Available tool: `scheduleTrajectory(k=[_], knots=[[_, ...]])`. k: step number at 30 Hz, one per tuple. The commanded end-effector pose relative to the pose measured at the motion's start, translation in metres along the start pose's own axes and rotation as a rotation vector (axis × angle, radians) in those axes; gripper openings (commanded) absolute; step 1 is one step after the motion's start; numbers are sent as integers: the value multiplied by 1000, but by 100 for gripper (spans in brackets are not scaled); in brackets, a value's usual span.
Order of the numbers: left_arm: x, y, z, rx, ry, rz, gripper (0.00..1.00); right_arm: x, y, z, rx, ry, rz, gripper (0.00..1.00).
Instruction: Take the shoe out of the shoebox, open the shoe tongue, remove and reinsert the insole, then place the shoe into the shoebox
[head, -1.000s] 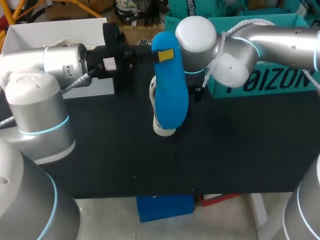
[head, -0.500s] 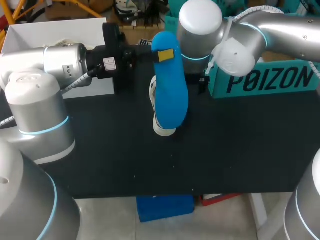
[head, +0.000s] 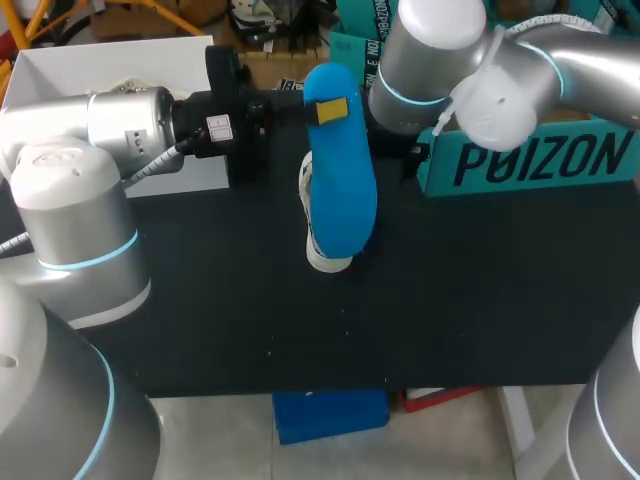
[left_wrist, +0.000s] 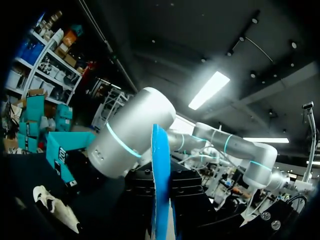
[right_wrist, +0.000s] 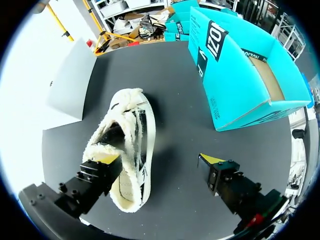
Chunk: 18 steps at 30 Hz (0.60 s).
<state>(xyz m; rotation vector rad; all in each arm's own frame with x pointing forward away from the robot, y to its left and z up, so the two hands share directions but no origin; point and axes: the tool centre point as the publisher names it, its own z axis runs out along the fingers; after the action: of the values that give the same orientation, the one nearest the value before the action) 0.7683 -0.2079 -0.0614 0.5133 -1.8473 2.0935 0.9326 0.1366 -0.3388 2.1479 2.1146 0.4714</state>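
Shoebox (head: 530, 160) stands open at the black table's (head: 480, 300) far right; the white fleecy shoe (right_wrist: 127, 150) sits outside beside it, under the blue insole (head: 340, 190) clamped in the left gripper (head: 330, 110); right gripper (right_wrist: 160, 160) hangs spread wide above the shoe

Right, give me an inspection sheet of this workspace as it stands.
Surface: black table.
Job's things: white fleecy shoe lying on the table; blue insole out of it, held above it; teal shoebox open, no shoe inside.
Clutter: white box at the table's far left.
Grippers: left gripper shut on the insole; right gripper open, the shoe below it.
Cables: grey cable hanging at the left arm's wrist.
Surroundings: nothing seen reaching over the table.
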Motion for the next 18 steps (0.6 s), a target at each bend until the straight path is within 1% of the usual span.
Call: scheduleTrajectory(k=[1, 8, 10, 13, 15, 16, 18], knots=[[1, 0, 2, -1, -7, -1, 0, -12, -5, -6, 2, 134, -9, 100], [1, 0, 2, -1, -7, -1, 0, -12, -6, -14, -3, 253, -41, 100], [1, 0, 2, -1, -7, -1, 0, -12, -6, -17, 8, 303, -41, 100], [1, 0, 2, -1, -7, -1, 0, -10, -7, -24, 14, 405, -53, 100], [1, 0, 2, -1, -7, -1, 0, -9, -6, -31, -16, 450, -60, 100], [1, 0, 2, -1, -7, -1, 0, -8, -6, -34, -40, 453, -61, 100], [1, 0, 2, -1, -7, -1, 0, -9, -5, -36, -52, 434, -49, 100]])
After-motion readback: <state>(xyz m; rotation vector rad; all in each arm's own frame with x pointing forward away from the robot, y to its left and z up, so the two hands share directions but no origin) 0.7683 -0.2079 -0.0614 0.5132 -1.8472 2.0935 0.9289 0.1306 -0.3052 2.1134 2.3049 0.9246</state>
